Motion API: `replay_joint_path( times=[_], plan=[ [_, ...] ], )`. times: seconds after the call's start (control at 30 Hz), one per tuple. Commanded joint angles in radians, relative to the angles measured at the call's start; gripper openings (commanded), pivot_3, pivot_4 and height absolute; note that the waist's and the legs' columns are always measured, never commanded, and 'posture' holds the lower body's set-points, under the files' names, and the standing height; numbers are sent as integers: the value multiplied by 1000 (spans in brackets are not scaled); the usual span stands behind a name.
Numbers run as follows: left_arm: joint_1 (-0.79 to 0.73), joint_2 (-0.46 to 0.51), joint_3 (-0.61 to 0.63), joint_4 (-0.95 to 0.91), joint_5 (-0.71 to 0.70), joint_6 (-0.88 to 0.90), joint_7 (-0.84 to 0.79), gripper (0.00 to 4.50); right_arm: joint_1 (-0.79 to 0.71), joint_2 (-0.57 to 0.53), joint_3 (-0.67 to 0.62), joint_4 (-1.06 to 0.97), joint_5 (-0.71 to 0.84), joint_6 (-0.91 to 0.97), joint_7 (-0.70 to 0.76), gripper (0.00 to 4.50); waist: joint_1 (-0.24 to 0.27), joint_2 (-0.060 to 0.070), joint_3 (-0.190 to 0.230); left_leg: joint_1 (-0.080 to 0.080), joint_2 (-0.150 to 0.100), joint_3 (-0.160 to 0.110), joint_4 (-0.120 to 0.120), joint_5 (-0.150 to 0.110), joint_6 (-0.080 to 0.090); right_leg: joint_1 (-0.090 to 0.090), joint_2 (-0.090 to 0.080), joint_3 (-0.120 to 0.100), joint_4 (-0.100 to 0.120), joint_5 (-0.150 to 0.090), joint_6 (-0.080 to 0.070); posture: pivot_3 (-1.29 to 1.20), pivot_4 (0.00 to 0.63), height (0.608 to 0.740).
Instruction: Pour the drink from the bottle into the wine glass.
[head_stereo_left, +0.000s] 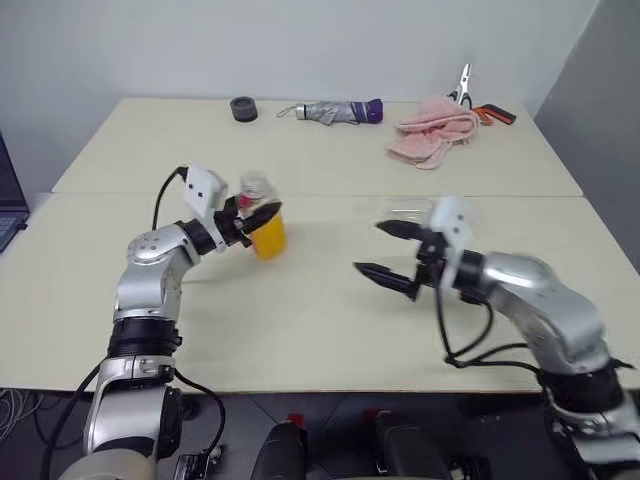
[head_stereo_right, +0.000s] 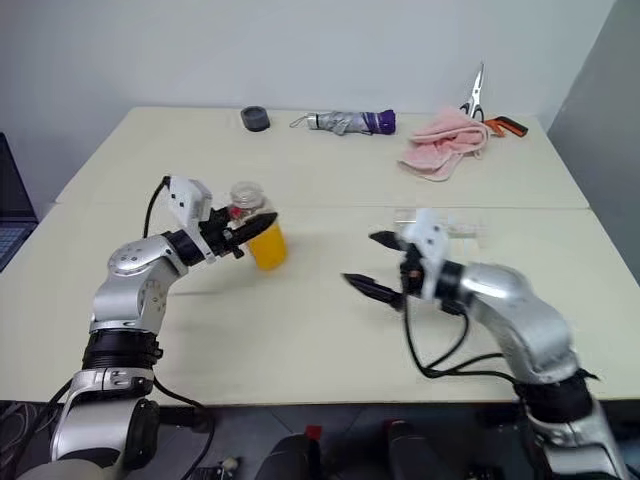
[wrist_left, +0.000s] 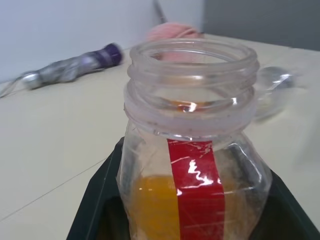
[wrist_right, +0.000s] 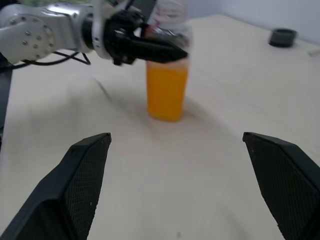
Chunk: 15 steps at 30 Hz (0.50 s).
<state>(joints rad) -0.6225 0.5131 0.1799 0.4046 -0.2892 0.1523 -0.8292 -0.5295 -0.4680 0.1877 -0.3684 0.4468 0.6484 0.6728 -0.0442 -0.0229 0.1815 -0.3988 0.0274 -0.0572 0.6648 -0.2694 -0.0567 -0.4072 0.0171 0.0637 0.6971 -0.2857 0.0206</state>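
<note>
My left gripper (head_stereo_left: 262, 215) is clamped on the uncapped bottle (head_stereo_left: 263, 225), the drink (head_stereo_left: 268, 238) filling its lower half. Right of the bottle, my right gripper (head_stereo_left: 395, 256) hangs wide open, holding nothing, with the wine glass (head_stereo_left: 410, 211) just behind it.

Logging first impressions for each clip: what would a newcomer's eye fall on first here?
The bright orange drink in the uncapped bottle, held upright by the left claw at the table's left middle. Next, the right claw, its black fingers spread wide, pointing toward the bottle from the right. Behind it a clear wine glass is faintly visible.
</note>
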Motion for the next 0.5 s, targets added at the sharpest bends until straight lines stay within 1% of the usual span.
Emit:
replay_joint_path(
  times=[0.03,0.23,0.43,0.5],
  plan=[
    [-31,32,72,37,15,-58,113,1842,-62,56,48,55,-60,-15,-36,4500,8,0,0,0,0,0,0,0,0,0,-1,-1,0,0,0,0,150,740],
    [-64,41,85,138,49,-101,227,1841,-110,132,115,131,-122,-31,-30,4500,14,0,0,-1,0,0,0,0,0,0,-4,-1,0,0,0,0,150,740],
    [-97,25,74,228,67,-127,292,1841,-106,152,101,128,-134,-24,-30,4500,12,0,0,0,-1,0,0,0,0,0,-3,-1,1,0,0,0,150,740],
    [-104,17,76,252,63,-127,309,2554,-100,152,101,119,-135,-21,-27,4500,12,0,0,0,-1,0,0,0,0,0,-2,-1,1,0,0,0,150,740]
  ],
)
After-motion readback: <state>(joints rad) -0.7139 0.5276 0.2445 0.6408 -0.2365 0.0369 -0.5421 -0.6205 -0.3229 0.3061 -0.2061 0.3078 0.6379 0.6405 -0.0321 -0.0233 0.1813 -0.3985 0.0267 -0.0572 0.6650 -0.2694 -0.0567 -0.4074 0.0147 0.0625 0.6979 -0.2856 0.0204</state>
